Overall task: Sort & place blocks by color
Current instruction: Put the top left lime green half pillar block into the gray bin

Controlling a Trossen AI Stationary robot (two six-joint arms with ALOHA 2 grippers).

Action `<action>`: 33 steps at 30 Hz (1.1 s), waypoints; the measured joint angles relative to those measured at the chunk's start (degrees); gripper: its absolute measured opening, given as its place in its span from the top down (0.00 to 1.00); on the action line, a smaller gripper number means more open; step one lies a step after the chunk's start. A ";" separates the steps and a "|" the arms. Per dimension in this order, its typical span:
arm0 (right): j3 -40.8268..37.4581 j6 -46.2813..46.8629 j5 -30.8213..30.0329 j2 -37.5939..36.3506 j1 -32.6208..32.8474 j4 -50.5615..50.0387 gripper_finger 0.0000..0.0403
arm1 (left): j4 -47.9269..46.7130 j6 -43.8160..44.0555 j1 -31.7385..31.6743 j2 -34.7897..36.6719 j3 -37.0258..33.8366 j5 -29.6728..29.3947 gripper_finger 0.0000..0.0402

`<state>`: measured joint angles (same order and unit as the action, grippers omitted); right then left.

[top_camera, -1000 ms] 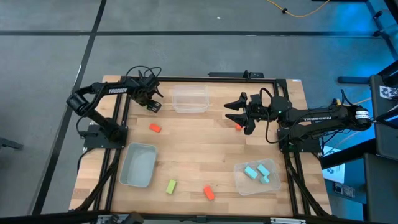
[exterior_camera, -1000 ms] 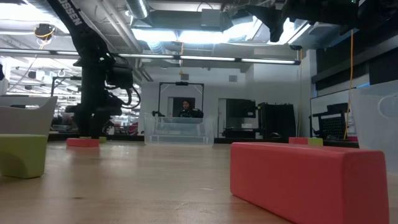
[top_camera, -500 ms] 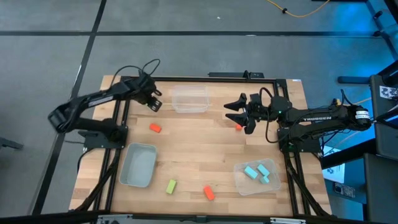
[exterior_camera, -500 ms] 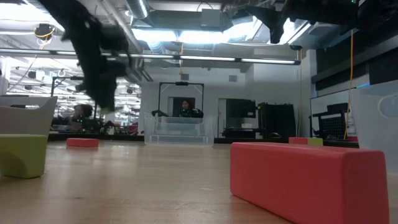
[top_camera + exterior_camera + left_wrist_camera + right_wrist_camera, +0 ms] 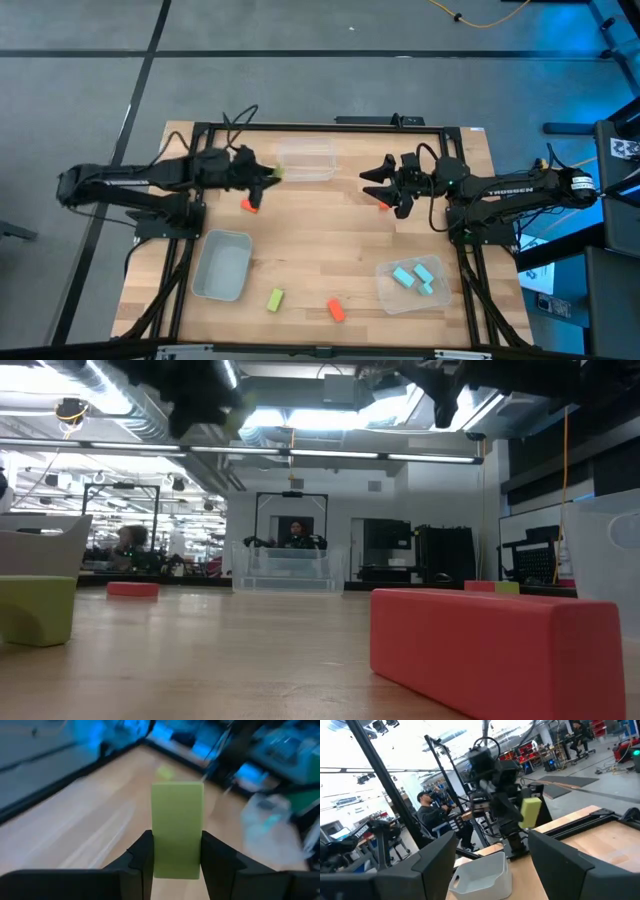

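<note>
Yellow-green block [image 5: 177,827], upright between left gripper [image 5: 176,851] fingers

This is a robotics lab or workshop in a large industrial hall. A wooden worktable [image 5: 320,240] sits in a black metal frame [image 5: 300,126] on a grey floor marked with dark tape lines. Beyond the table, exposed ceiling ducts [image 5: 330,390] and long strip lights [image 5: 300,455] run overhead. Further test rigs with black frames [image 5: 291,520] stand across the room, and a person [image 5: 427,815] sits at a workstation among equipment. Red tool cabinets [image 5: 547,757] line the far side, and a yellow cable [image 5: 490,18] trails across the floor.
</note>
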<state>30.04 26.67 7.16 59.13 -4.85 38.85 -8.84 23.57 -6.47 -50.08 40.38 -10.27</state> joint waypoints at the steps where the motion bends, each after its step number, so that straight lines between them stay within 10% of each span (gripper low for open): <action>1: 0.00 -0.02 0.00 0.00 0.32 0.00 0.38 | 2.86 0.09 2.18 -1.34 0.02 -1.76 0.71; 14: 1.64 0.22 -0.55 6.30 5.96 2.13 0.38 | 40.42 -6.45 15.72 -19.74 0.02 -10.32 0.71; 33: 6.47 -2.90 -1.57 10.27 8.10 2.19 0.38 | 41.83 -7.28 16.44 -20.68 0.02 -8.03 0.71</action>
<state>36.51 23.77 5.58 69.41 3.25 41.04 32.99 16.29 9.96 -70.76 40.40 -18.31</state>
